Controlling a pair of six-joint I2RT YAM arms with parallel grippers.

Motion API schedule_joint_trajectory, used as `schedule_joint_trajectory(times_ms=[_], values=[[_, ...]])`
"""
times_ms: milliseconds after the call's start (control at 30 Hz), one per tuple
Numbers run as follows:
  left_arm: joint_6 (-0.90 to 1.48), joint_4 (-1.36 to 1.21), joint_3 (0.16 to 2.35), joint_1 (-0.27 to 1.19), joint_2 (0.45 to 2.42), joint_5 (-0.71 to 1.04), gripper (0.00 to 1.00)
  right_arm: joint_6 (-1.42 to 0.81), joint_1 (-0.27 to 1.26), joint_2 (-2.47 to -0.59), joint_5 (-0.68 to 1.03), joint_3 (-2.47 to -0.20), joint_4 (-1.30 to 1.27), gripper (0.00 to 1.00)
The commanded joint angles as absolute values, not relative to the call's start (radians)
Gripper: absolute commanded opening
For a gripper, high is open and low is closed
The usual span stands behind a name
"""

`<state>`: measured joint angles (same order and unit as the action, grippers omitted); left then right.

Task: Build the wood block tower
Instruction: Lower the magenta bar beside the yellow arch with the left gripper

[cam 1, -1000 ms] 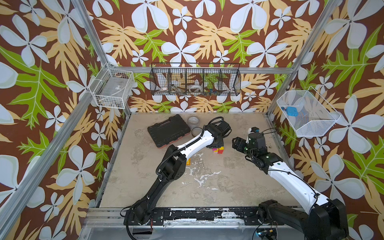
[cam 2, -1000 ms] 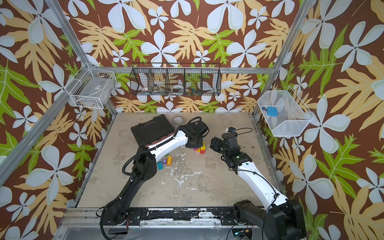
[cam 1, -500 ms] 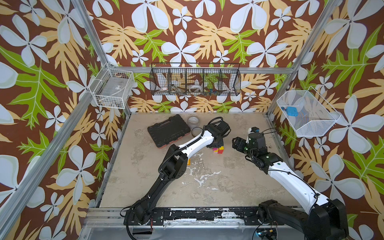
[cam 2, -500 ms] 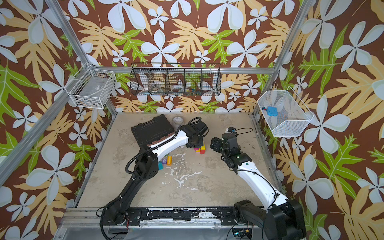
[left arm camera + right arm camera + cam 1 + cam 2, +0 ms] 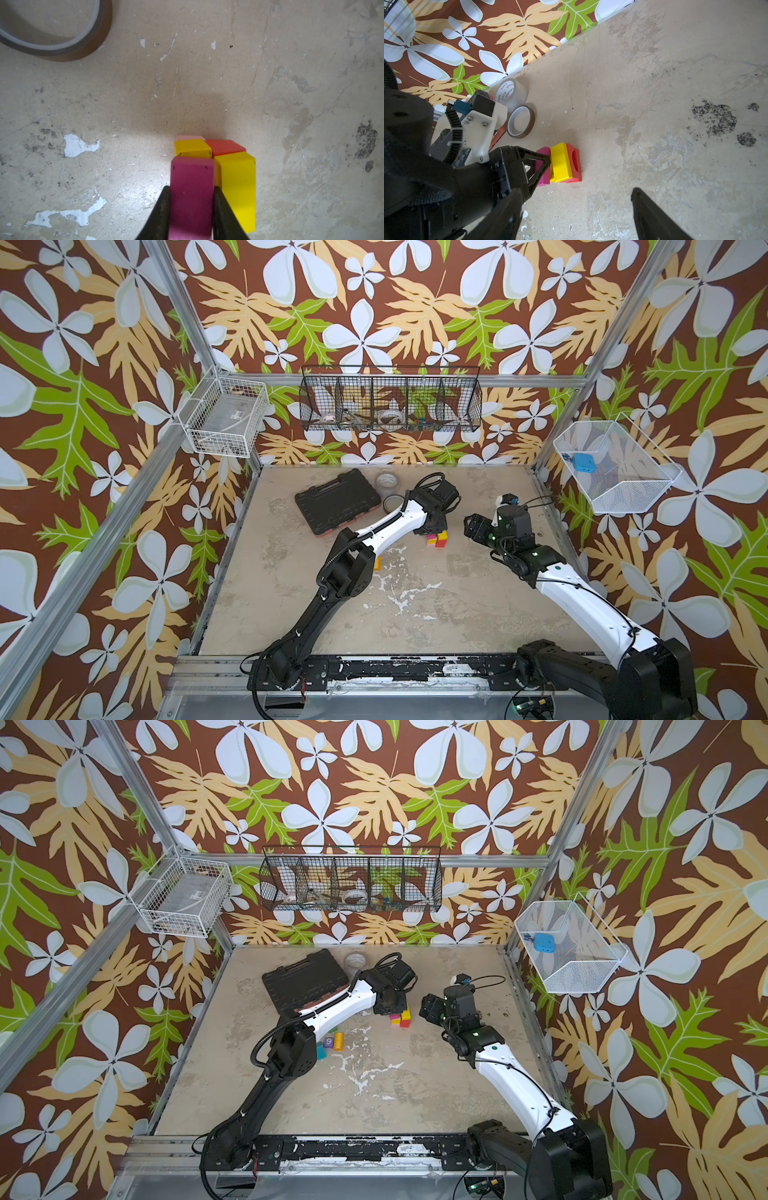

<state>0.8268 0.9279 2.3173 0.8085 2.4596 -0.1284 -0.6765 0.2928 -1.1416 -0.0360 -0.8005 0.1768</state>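
A low tower (image 5: 438,538) of wood blocks stands mid-table in both top views. It shows a red arch block (image 5: 575,164), a long yellow block (image 5: 238,187), a small yellow one (image 5: 192,147) and a pink sliver (image 5: 188,137). My left gripper (image 5: 192,207) is shut on a magenta block (image 5: 192,182), which sits against the yellow block's side. My right gripper (image 5: 577,218) hangs open and empty a short way right of the tower (image 5: 402,1018), pointing at it. A purple "9" cube (image 5: 329,1042), an orange cylinder (image 5: 338,1041) and a teal piece (image 5: 321,1051) lie loose by the left arm's elbow.
A black tool case (image 5: 337,501) lies at the back left. A clear tape roll (image 5: 511,93) and a brown tape ring (image 5: 520,121) sit behind the tower. Wire baskets hang on the back and side walls.
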Motion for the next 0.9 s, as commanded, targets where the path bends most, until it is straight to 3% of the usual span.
schedule_joint_trajectory(times_ms=[0,500,600,767,867], values=[[0.846,0.922,2.324,0.805,2.471,-0.126,0.0,-0.679,0.293,-1.14,-0.037,-0.808,0.166,0.82],[0.845,0.919,2.325,0.803,2.472,-0.107,0.0,-0.679,0.293,-1.152,-0.029,-0.812,0.166,0.82],[0.847,0.93,2.326,0.803,2.466,-0.123,0.05,-0.68,0.293,-1.154,-0.027,-0.811,0.166,0.82],[0.845,0.946,2.322,0.803,2.454,-0.163,0.29,-0.68,0.293,-1.158,-0.028,-0.813,0.165,0.82],[0.839,0.945,2.322,0.804,2.453,-0.158,0.33,-0.68,0.293,-1.161,-0.027,-0.813,0.163,0.82]])
